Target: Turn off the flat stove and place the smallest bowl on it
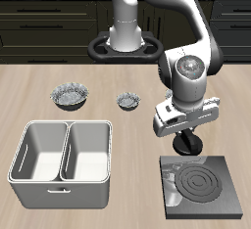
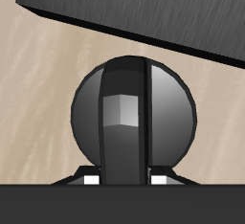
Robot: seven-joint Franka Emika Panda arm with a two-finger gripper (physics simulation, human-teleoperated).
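The flat stove (image 1: 202, 185) lies near the table's front edge; its ring coils are dark. Its black round knob (image 1: 172, 173) is at the plate's edge. My gripper (image 1: 185, 150) hangs just above the stove's back edge near the knob, fingers apart, one on each side of the knob's raised grip. In the wrist view the knob's grip forms a dark bar across its round face (image 2: 177, 123), with the stove's edge (image 2: 144, 12) beyond. I cannot tell if my fingers touch the knob. The smallest bowl (image 1: 128, 101), grey with a crinkled rim, sits on the table farther back, apart from the gripper.
A wider crinkled grey bowl (image 1: 72, 96) sits farther back beside the smallest bowl. A white double-basin tray (image 1: 61, 153) stands near the front edge, beside the stove. The robot's base (image 1: 125, 37) is at the table's back.
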